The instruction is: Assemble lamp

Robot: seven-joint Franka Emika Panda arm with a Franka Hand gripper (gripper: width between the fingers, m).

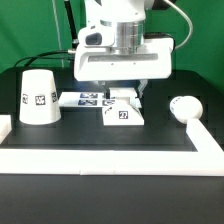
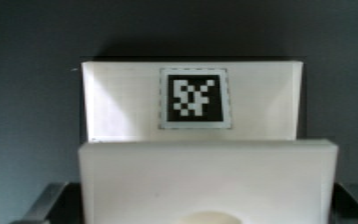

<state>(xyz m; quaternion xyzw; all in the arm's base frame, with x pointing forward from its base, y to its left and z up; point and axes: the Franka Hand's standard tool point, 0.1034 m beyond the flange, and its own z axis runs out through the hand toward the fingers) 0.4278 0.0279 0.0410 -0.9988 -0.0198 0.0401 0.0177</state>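
Note:
The lamp base (image 1: 122, 113) lies at the table's middle, a tag on its front face. My gripper (image 1: 122, 98) is down over it. In the wrist view the base (image 2: 195, 140) fills the lower middle of the picture with its tag facing the camera. My gripper (image 2: 201, 206) straddles it, and the dark fingers (image 2: 51, 205) press against its two sides. The cone shade (image 1: 38, 97) stands upright at the exterior view's left. The round-headed bulb (image 1: 183, 107) lies at the exterior view's right. Both are apart from the gripper.
The marker board (image 1: 80, 99) lies flat just behind and to the left of the base in the exterior view. A white raised border (image 1: 110, 158) runs along the table's front and right edges. A green wall stands behind.

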